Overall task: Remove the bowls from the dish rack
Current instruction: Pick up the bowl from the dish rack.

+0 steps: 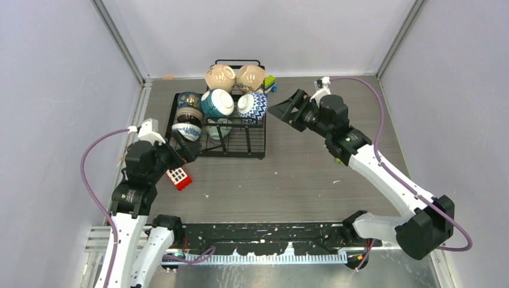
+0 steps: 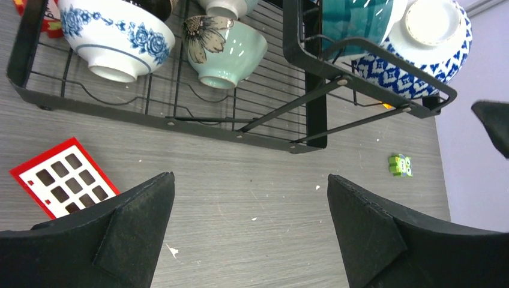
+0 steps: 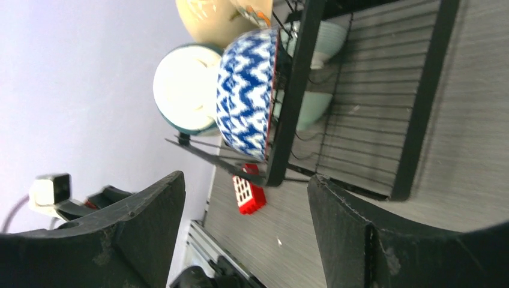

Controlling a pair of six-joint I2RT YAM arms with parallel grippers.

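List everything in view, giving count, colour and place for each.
dish rack: one, black, table's far middle
cream bowls: two, cream, rack's raised back
teal bowl: one, teal, raised section
zigzag bowl: one, blue-and-white, beside teal bowl
floral bowl: one, white-and-blue, rack's left front
green bowls: two, pale green, lower rack
dark bowl: at least one, brown, rack's left
red block: one, red-and-white, before rack
green blocks: two, green, right of rack
left gripper: open, black, rack's left front
right gripper: open, black, right of rack
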